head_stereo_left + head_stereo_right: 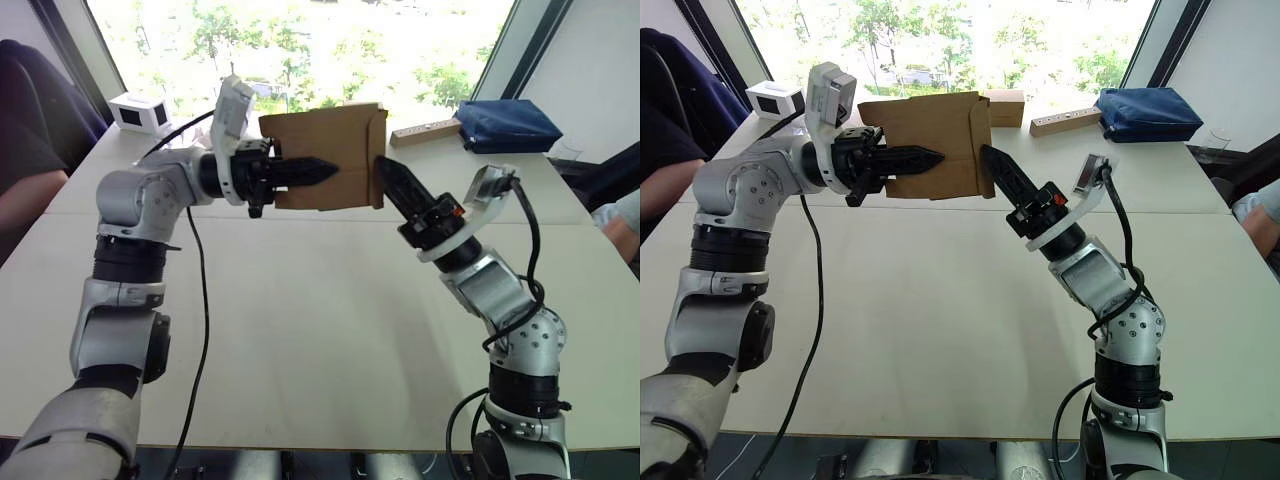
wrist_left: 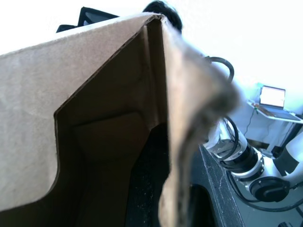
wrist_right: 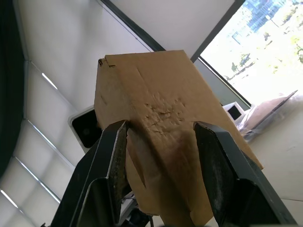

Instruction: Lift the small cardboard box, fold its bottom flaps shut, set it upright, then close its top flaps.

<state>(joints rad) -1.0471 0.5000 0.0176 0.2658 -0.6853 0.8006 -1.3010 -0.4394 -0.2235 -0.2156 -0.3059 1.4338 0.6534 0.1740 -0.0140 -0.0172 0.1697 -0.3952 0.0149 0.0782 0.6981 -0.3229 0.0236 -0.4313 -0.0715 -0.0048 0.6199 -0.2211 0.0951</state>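
Note:
The small cardboard box (image 1: 330, 140) hangs in the air above the far part of the table, lying on its side. My left gripper (image 1: 322, 172) is shut on its front wall, one black finger lying across the front face. The left wrist view looks into the box's open inside (image 2: 109, 142), with a flap (image 2: 28, 127) spread outward. At the box's right end, beside a flap edge (image 1: 380, 150), my right gripper (image 1: 385, 170) is open. In the right wrist view its fingers (image 3: 111, 156) stand either side of the box's corner (image 3: 156, 90). Which flaps are top or bottom I cannot tell.
The pale table (image 1: 320, 320) lies below both arms. At the back stand a white device (image 1: 138, 112), a long wooden block (image 1: 425, 131), a blue bag (image 1: 507, 125) and a brown cube box (image 1: 1005, 105). A person's arm (image 1: 25, 195) is at the left, another person (image 1: 620, 215) at the right.

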